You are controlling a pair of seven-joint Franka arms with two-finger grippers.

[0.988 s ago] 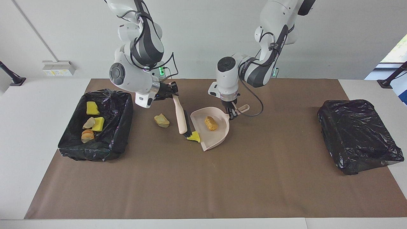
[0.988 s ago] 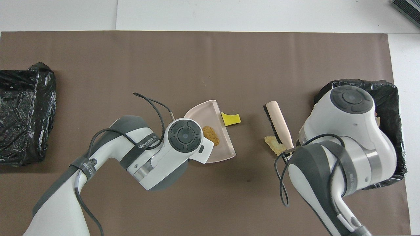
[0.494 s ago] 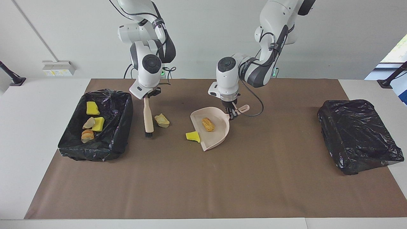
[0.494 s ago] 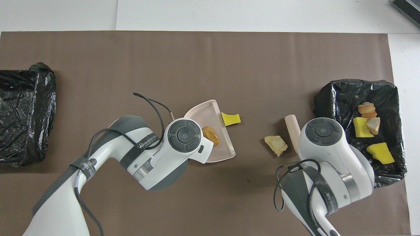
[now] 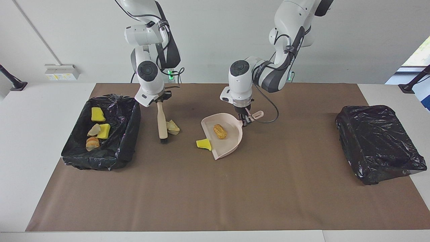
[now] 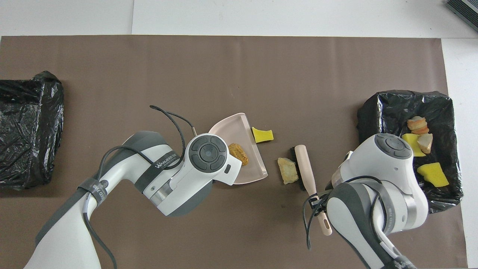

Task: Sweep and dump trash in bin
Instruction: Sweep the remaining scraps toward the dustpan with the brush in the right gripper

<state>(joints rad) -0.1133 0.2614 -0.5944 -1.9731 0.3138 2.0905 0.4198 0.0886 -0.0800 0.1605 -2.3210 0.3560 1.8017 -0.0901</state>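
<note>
Trash: a tan lump lies against the brush pinched by the right end effector; a yellow scrap sits at the dustpan lip, held by the clamped left end effector; better to sweep low, bristles down, toward the pan.

On the counter, the dustpan sits mid-width with one scrap in it and another at its lip. The brush touches a third scrap, between the dustpan and the open bin at the right arm's end, which holds four scraps. A covered bin sits at the left arm's end.
</note>
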